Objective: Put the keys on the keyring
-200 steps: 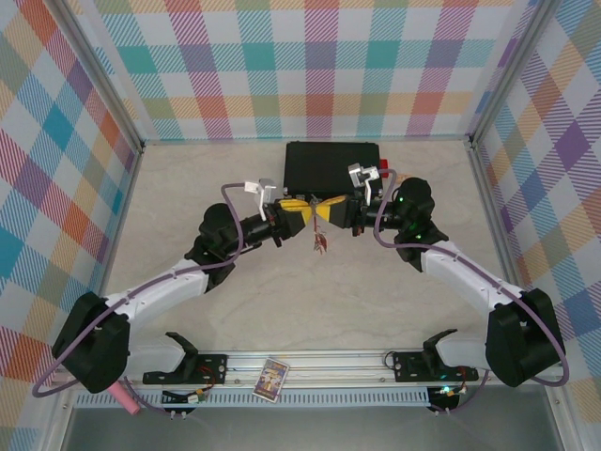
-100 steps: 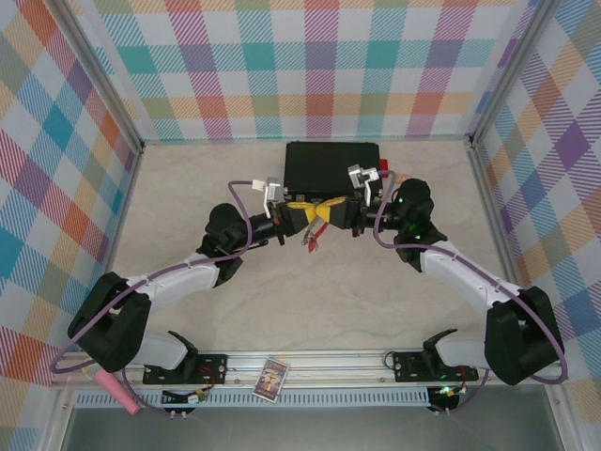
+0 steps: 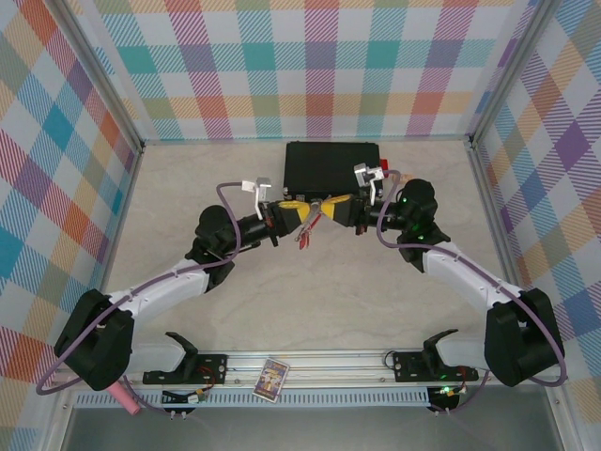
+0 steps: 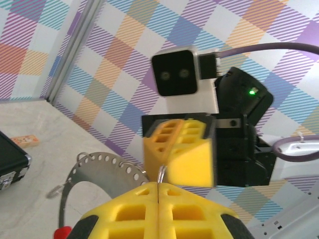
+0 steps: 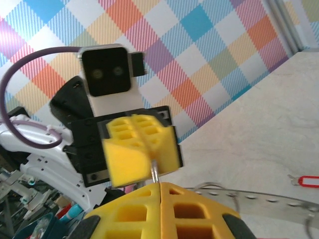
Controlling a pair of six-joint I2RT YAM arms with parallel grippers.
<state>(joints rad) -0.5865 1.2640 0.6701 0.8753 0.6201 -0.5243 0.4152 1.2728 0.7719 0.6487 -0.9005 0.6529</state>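
Note:
Above the middle of the table, just in front of the black case (image 3: 331,164), my two grippers meet tip to tip. The left gripper (image 3: 300,211) (image 4: 158,185) is shut on a thin silver wire of the keyring (image 4: 161,174). The right gripper (image 3: 330,209) (image 5: 160,185) is shut on the same wire (image 5: 155,172) from the other side. Small red keys (image 3: 304,237) dangle just below the fingertips. A curved perforated metal band (image 4: 99,167) (image 5: 259,199) with small wire rings hangs under the fingers. A red tag (image 5: 306,180) shows beside it, and I cannot tell whether it hangs or lies on the table.
The black case (image 4: 10,162) sits at the back centre with a small red block (image 3: 383,170) (image 4: 25,141) at its right corner. Checked walls enclose the table on three sides. A card (image 3: 272,378) rests on the front rail.
The left gripper has closed onto the keyring wire. The dangling keys have shifted slightly left. The right gripper stays shut.

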